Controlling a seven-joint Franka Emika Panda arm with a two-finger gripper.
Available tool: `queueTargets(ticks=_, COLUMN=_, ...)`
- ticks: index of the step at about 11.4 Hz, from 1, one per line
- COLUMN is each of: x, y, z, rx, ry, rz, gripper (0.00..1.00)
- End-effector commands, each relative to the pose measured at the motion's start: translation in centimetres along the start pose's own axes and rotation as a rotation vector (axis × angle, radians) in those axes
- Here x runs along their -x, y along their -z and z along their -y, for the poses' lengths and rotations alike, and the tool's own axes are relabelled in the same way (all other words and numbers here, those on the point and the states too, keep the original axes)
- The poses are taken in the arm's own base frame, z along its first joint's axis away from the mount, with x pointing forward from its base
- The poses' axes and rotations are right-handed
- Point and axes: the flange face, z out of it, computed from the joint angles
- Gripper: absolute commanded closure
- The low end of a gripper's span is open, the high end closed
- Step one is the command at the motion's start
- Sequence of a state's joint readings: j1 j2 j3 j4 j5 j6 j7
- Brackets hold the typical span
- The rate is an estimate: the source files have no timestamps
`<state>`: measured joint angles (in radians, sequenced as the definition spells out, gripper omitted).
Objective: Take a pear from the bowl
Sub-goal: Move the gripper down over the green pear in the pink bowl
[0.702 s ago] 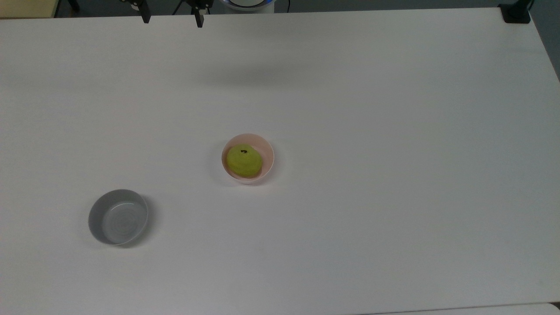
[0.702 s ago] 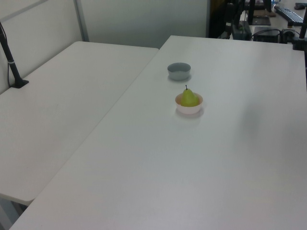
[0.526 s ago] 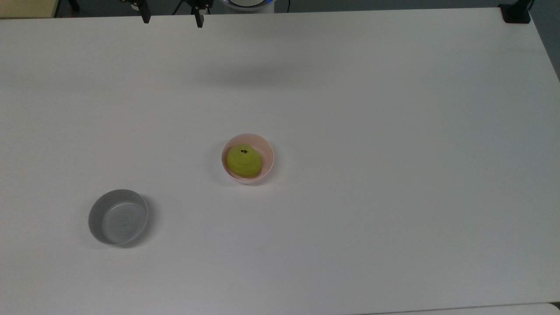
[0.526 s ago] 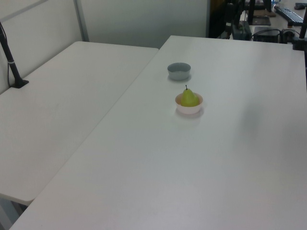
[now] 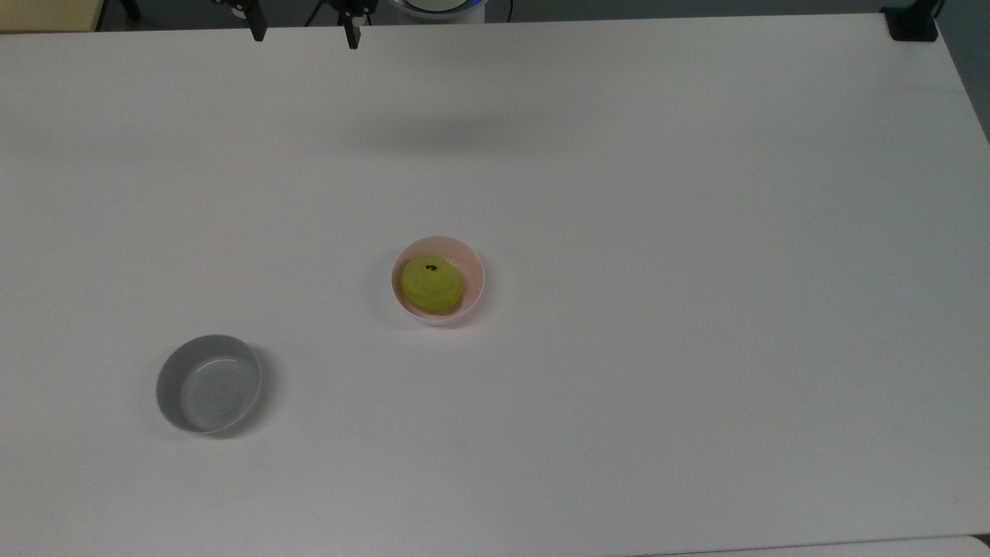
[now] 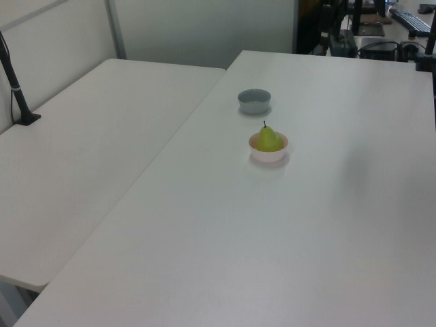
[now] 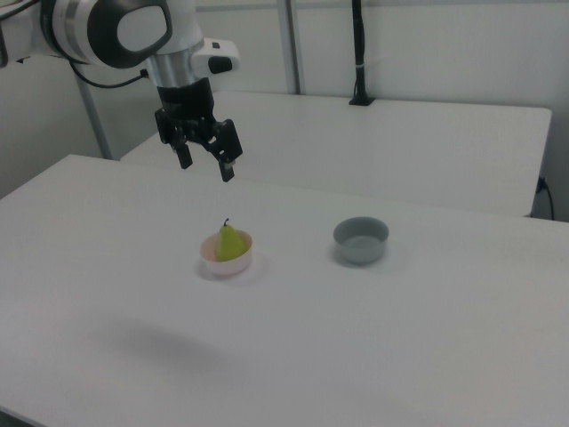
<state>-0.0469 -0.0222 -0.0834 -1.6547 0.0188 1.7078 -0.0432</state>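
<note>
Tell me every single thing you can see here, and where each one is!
small yellow-green pear with a dark stem: one, yellow-green, standing upright inside the pink bowl.
small round pale pink bowl: one, pale pink, near the middle of the table.
small round grey bowl: one, grey, nothing inside, toward the top view's lower left, apart from the pink bowl.
large white table: one, white, holding both bowls.
second white table: one, white, on the left view's left.
black post: one, black, standing on the far table in the right view.
robot gripper: one, black fingers spread open, hanging high above the table, holding nothing.
</note>
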Motion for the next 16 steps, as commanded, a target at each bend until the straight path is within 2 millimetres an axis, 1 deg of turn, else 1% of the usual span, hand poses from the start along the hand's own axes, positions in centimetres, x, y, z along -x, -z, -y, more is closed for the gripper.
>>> queueTargets(ticks=1, x=0.1, y=0.1, z=-0.1, rx=-0.018, ry=0.029, rz=-0.019, gripper=0.00)
queueTargets(ticks=3, x=-0.2, y=-0.3, z=-0.3, rx=-0.016, ry=0.053, rz=-0.015, gripper=0.00)
queueTargets(ticks=4, x=-0.4, y=-0.8, z=0.2, rx=-0.009, ry=0.100, rz=-0.007, gripper=0.00)
queueTargets(ticks=8, x=-1.7, y=-3.9, z=0.5, rx=-0.015, ry=0.320, rz=0.043, gripper=0.00)
queueTargets(ticks=9, x=-2.4, y=-4.3, z=1.1, rx=-0.012, ry=0.348, rz=0.045, gripper=0.00)
queueTargets(ticks=11, x=-3.5, y=-6.5, z=2.4, rx=-0.010, ry=0.367, rz=0.058, gripper=0.00)
queueTargets(ticks=12, x=-4.4, y=-7.2, z=4.4, rx=-0.004, ry=0.393, rz=0.009, gripper=0.00)
queueTargets(ticks=13, x=-5.0, y=-8.6, z=5.0, rx=-0.004, ry=0.390, rz=0.012, gripper=0.00)
queueTargets(ticks=14, x=-5.5, y=-10.5, z=5.9, rx=0.005, ry=0.399, rz=0.038, gripper=0.00)
queueTargets(ticks=15, x=-6.0, y=-11.9, z=7.1, rx=0.028, ry=0.430, rz=0.043, gripper=0.00)
queueTargets(ticks=16, x=-6.5, y=-13.1, z=7.5, rx=0.034, ry=0.437, rz=0.036, gripper=0.00)
